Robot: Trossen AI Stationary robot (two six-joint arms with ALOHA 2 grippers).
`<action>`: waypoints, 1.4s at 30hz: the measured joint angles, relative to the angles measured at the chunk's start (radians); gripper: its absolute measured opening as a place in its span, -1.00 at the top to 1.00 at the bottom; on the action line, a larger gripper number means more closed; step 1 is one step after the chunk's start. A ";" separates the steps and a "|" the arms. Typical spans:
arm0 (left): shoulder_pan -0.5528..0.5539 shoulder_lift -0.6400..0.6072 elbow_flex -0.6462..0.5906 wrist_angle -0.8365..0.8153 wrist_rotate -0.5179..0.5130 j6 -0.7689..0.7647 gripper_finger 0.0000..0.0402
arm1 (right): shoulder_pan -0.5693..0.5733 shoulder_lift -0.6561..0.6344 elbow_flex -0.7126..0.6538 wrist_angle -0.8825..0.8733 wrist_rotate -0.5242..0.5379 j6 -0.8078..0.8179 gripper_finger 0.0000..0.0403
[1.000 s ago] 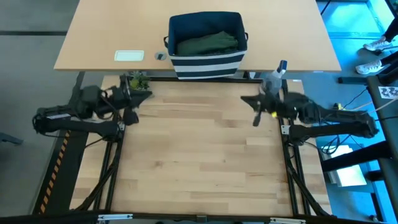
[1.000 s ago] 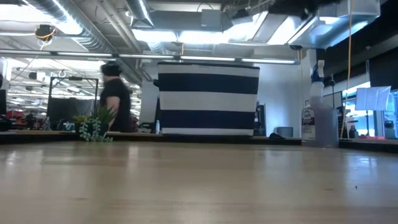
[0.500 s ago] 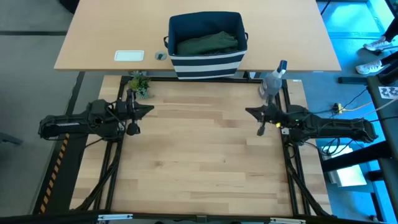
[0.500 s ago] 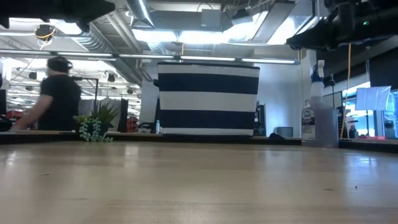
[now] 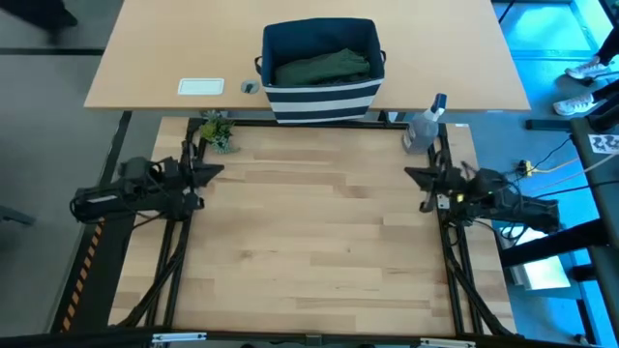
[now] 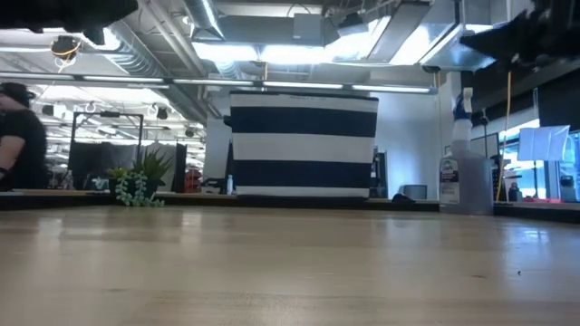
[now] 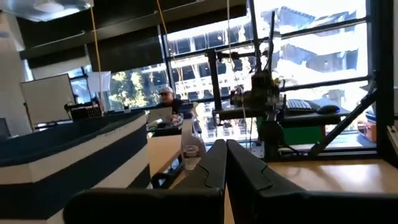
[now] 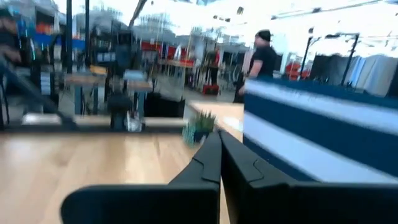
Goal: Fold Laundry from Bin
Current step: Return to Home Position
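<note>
I read both sets of jaws as clenched on nothing: the left gripper and the right gripper each have their two fingers pressed together. From above, the left gripper sits short of the bin and off to its left, at the edge of the wooden work table. The right gripper sits likewise to the bin's right. The bin stands on the paler table with the olive-green garment lying inside. A spray bottle stands near the bin's right front corner and a small plant near its left.
</note>
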 joint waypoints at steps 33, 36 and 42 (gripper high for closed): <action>0.000 0.008 -0.321 0.140 0.099 -0.029 0.99 | 0.000 0.013 -0.242 0.105 -0.136 0.028 1.00; 0.000 0.008 -0.321 0.140 0.099 -0.029 0.99 | 0.000 0.015 -0.242 0.115 -0.144 0.024 1.00; 0.000 0.008 -0.321 0.140 0.099 -0.029 0.99 | 0.000 0.014 -0.242 0.195 -0.127 0.032 1.00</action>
